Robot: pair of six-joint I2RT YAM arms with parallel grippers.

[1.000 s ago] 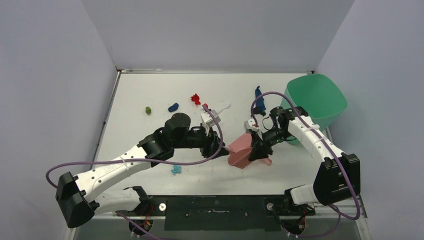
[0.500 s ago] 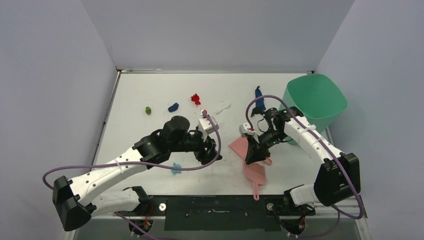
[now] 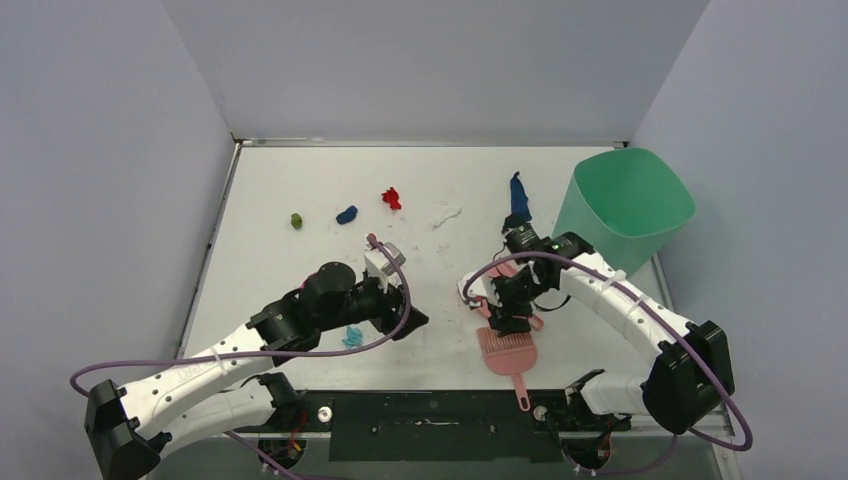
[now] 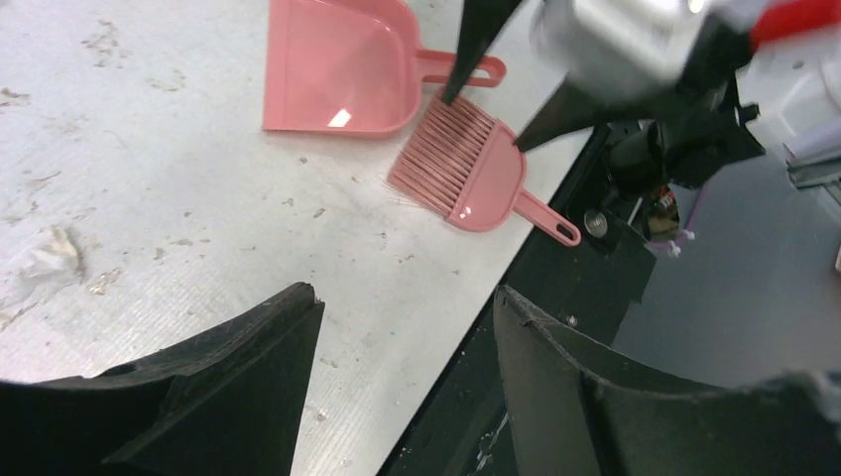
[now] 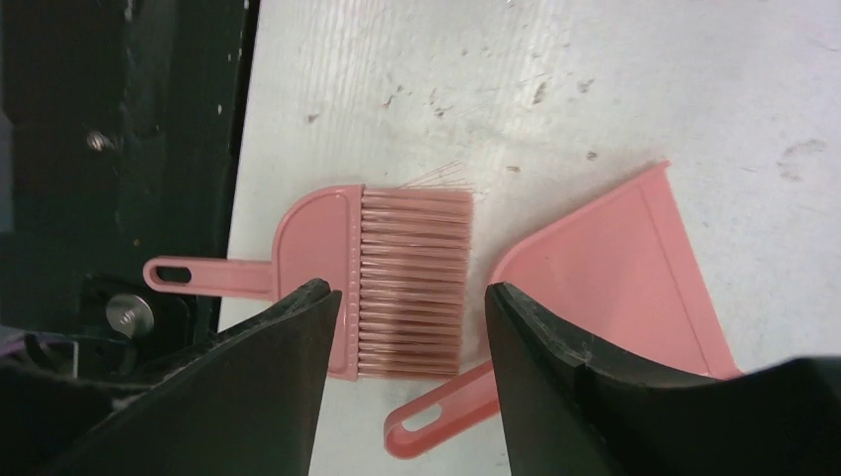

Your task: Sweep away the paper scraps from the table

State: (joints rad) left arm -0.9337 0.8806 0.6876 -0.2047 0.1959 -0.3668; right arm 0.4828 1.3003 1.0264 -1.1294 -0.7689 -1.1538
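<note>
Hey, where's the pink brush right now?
In the top view, the pink brush lies flat on the table by its near edge, right of centre, below the right gripper, with the pink dustpan beside it.

Seven tiny crumpled paper scraps, six toward 12 o'clock, one near 7; one pink plastic brush; one pink plastic dustpan; one green plastic tub.
</note>
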